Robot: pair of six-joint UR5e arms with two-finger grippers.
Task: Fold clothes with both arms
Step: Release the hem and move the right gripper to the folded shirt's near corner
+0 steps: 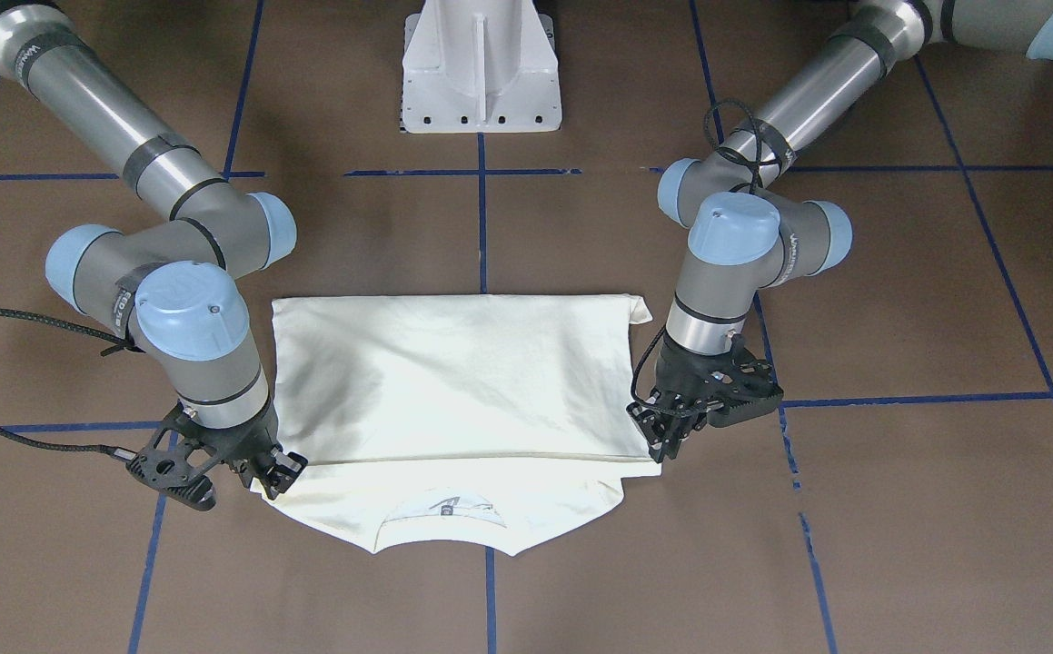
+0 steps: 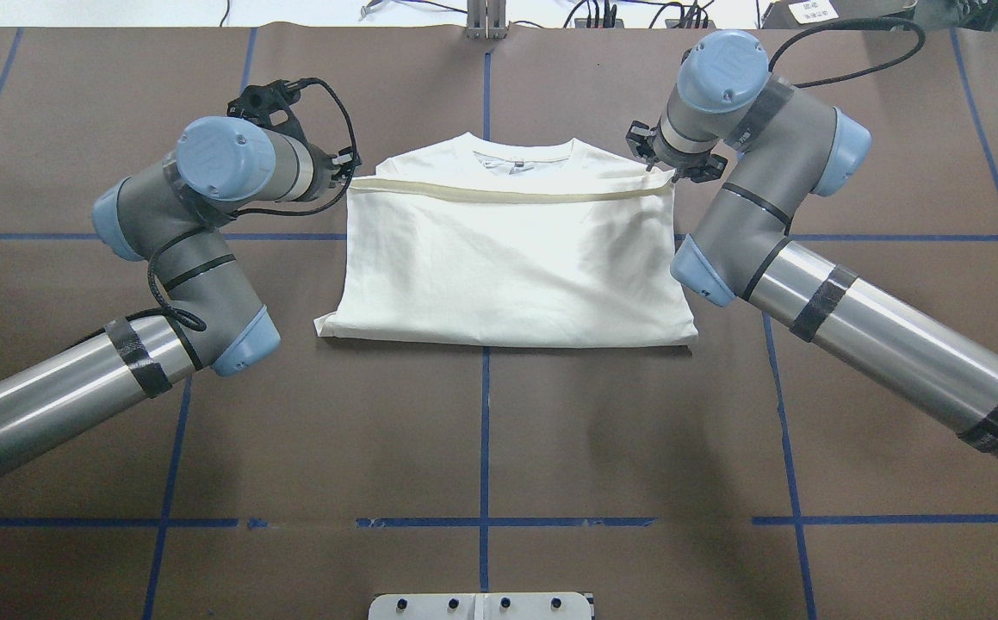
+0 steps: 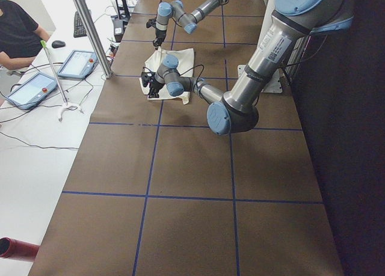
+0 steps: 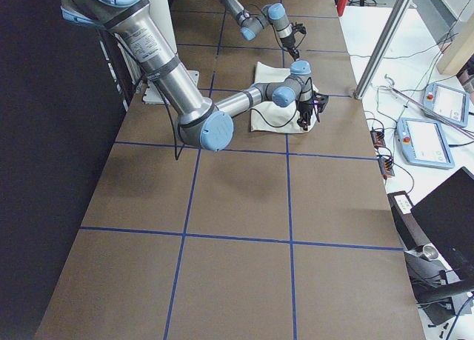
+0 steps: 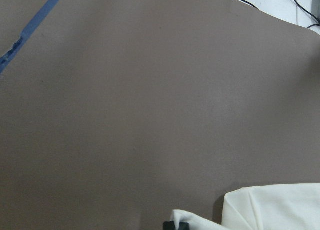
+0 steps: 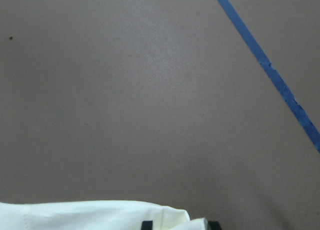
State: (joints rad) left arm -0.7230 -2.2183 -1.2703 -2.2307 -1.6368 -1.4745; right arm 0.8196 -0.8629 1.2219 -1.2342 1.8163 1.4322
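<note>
The cream-white T-shirt (image 1: 453, 381) lies folded in half on the brown table, its hem drawn up close to the collar (image 1: 442, 513); the print is visible. It also shows in the overhead view (image 2: 507, 258). My left gripper (image 1: 662, 445) is opening slightly at one hem corner, low over the table, and appears in the overhead view (image 2: 345, 176). My right gripper (image 1: 276, 477) is opening at the other hem corner, also seen from overhead (image 2: 666, 170). The hem runs straight between them. Each wrist view shows only a cloth corner (image 5: 270, 207) (image 6: 100, 215) at its bottom edge.
The white pedestal base (image 1: 481, 73) stands behind the shirt. Blue tape lines (image 2: 485, 448) cross the brown table. A seated person (image 3: 18, 32) and tablets (image 3: 77, 62) are beyond the far table edge, near a metal post (image 3: 90, 29).
</note>
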